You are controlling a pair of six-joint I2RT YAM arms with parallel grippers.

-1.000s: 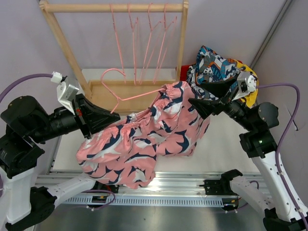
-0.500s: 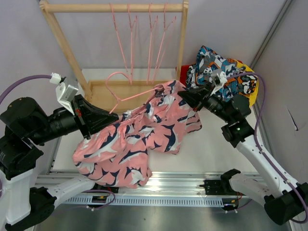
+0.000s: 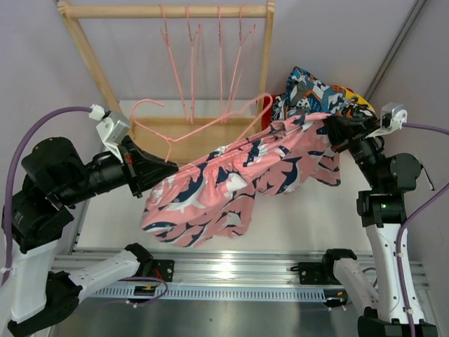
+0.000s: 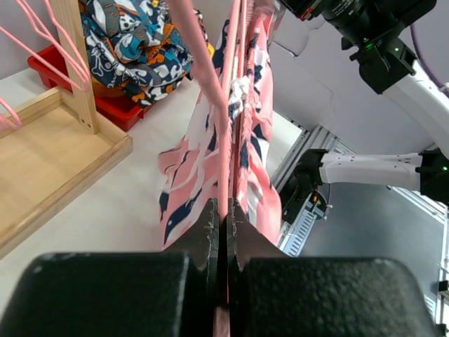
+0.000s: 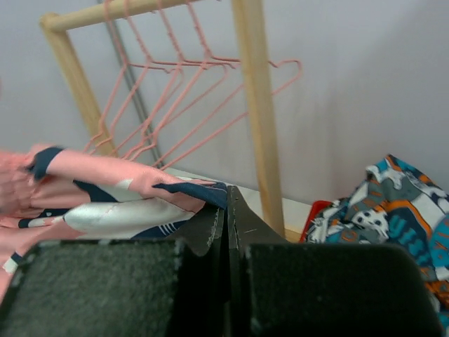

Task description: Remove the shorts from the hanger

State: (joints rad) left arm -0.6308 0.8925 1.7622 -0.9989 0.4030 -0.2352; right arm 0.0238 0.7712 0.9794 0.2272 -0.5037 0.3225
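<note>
A red bin (image 4: pixel 116 112) sits at 1 o'clock on the table (image 3: pixel 295 217). It holds a heap of shorts, with the patterned shorts (image 3: pixel 309 91) on top and the yellow shorts (image 3: pixel 359 100) showing at the heap's 3 o'clock edge. What lies deeper in the bin is hidden. At 12 o'clock the wooden rack (image 3: pixel 168 10) carries 4 spare hangers (image 3: pixel 203 63) on its top rail, above its shallow base tray.

The pink shorts (image 3: pixel 231 182) hang above the table's middle, strung between both arms. The left gripper (image 3: pixel 167 165) has its fingers pressed together on the pink hanger (image 3: pixel 210 125), close against the waistband. The right gripper (image 3: pixel 330 128) pinches a dark-trimmed edge of the pink shorts, its fingers closed flat on the cloth.

1 second ago the right fingers were spread wide over the shorts; now they are clamped. Since half a second ago that arm has drawn back toward 3 o'clock. The shorts were sagging then and are now pulled into a band from 9 to 3 o'clock. The hanger's far end now stands bare above the fabric.
</note>
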